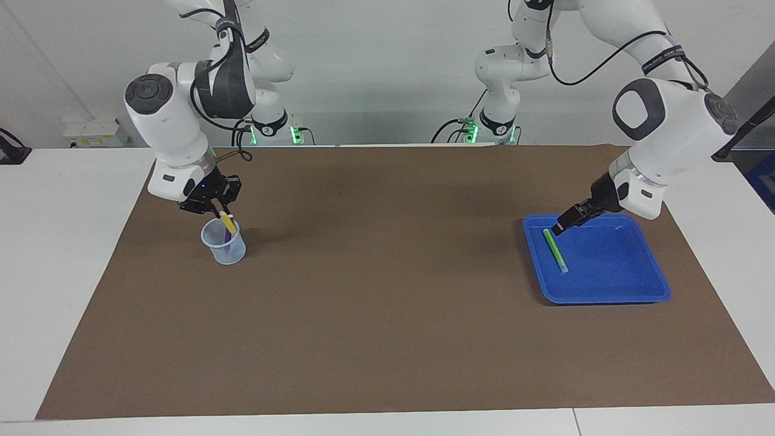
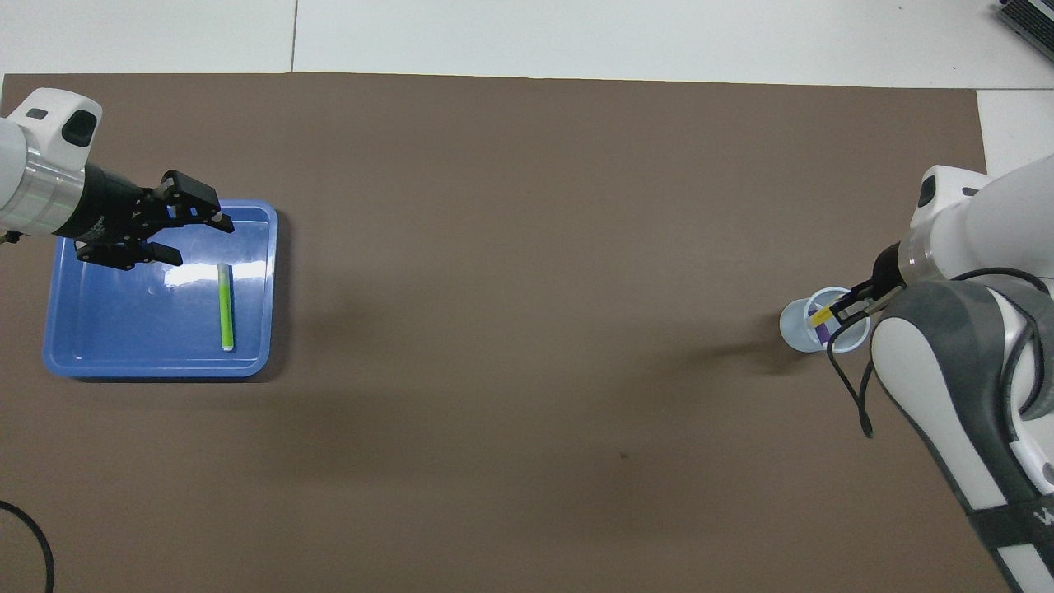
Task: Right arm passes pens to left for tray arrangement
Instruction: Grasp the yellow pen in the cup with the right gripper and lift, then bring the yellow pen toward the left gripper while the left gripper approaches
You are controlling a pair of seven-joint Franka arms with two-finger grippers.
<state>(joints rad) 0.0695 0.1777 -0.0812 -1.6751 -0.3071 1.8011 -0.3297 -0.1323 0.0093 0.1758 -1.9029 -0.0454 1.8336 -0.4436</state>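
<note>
The green pen [image 1: 554,250] lies in the blue tray [image 1: 629,284] — the left gripper [image 2: 193,235] hangs open and empty above it. The right gripper [image 1: 221,213] pinches the yellow pen [image 1: 228,224] in the cup [image 1: 224,244], beside the purple pen [image 2: 821,335].

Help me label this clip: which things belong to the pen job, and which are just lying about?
Job: green pen in blue tray; yellow pen, gripped by right gripper; purple pen; cup; left gripper, open.
Lying about: brown mat.
</note>
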